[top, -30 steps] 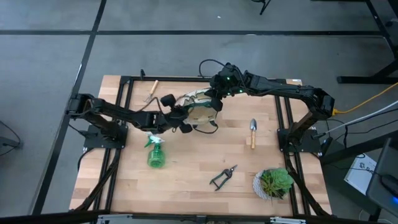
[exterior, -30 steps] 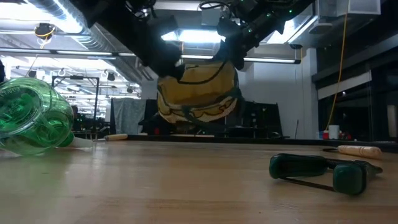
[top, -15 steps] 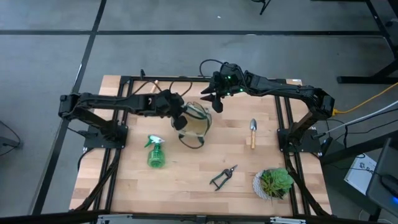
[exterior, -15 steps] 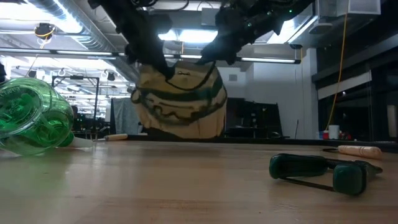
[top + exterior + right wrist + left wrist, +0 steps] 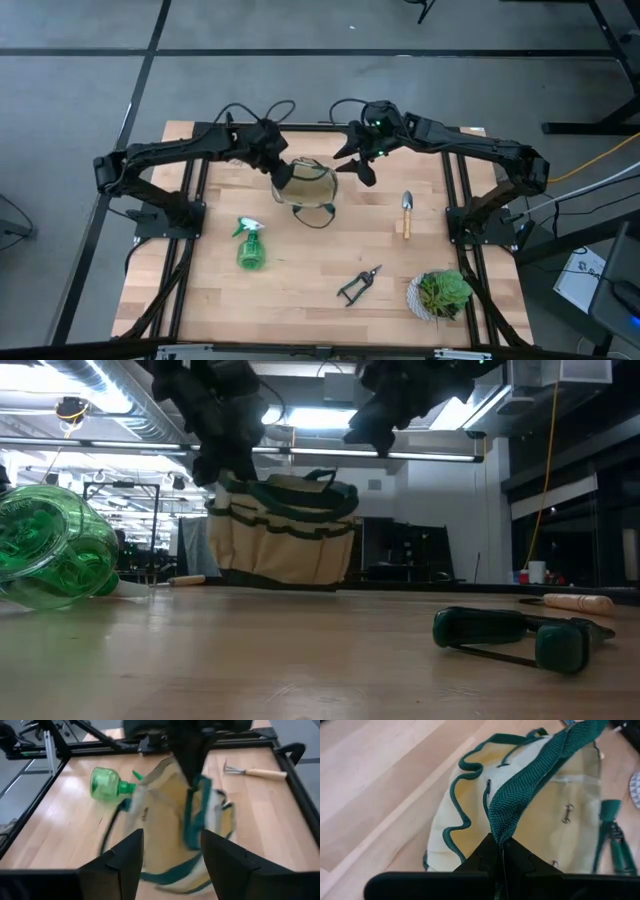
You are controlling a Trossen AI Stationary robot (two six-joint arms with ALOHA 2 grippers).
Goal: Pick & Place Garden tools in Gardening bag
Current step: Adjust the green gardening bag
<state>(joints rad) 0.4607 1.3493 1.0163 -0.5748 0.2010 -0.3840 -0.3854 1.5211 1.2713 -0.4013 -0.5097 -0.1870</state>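
The beige gardening bag (image 5: 308,186) with green trim stands upright at the table's far middle, its bottom on the wood (image 5: 285,575). My left gripper (image 5: 283,172) is shut on one of its green handles, above the bag's left side. My right gripper (image 5: 361,170) is open and empty, just right of the bag and above it (image 5: 172,855). The green spray bottle (image 5: 250,246) lies at the left. The rake (image 5: 243,143) lies at the far left, the trowel (image 5: 406,213) at the right, and the shears (image 5: 359,285) near the front. My left gripper pinches the bag's green webbing handle (image 5: 506,827) between its two shut fingers. It comes from above and from the table's left. The strap runs taut from the fingers to the bag's rim, and the bag hangs upright below with its bottom on the table.
A green plant in a white pot (image 5: 440,295) stands at the near right corner. The black frame rails (image 5: 200,160) run along the table's left, far and right sides. Bare wood lies between the bag and the shears.
My left gripper has turned with the handle. The bag has turned from hanging on its side to standing upright on the table. My right gripper has come off the bag and opened partway.
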